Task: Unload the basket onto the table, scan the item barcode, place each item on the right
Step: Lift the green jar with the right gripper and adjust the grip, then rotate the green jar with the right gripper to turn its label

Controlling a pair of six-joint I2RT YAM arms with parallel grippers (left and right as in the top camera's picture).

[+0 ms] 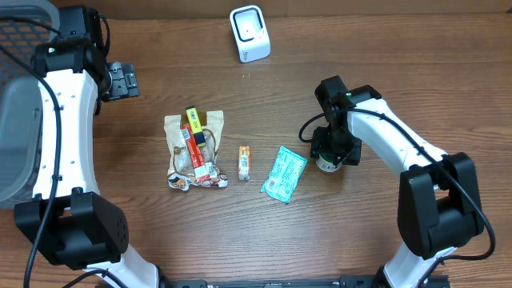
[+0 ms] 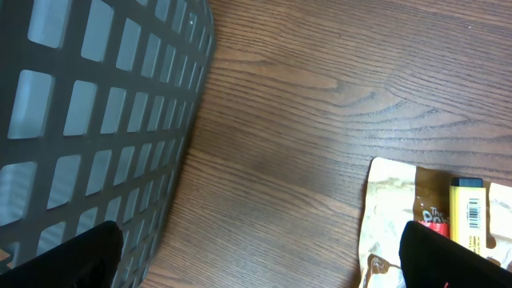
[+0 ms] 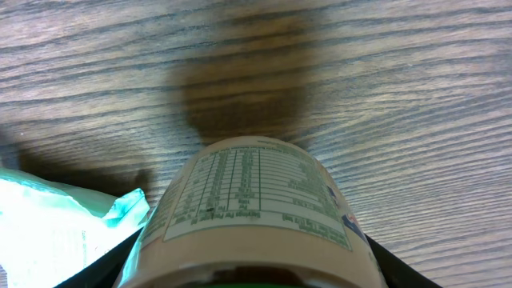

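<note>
Right gripper clasping labelled tub (teal packet just beside), left gripper wide open near basket

Under me it's dark brown wood-grain worktop all the way across, fine streaks running sideways, evenly lit with only a soft blurred shadow on it, and a grey mesh basket parked at the left edge.

Bright, even light falls from above onto the brown wood-grain table; the overhead view is sharp. Ahead of the right pincer a soft dark shadow lies on the wood. Between its fingers the pale cylindrical label-wrapped tub is slightly blurred near the lens.
</note>
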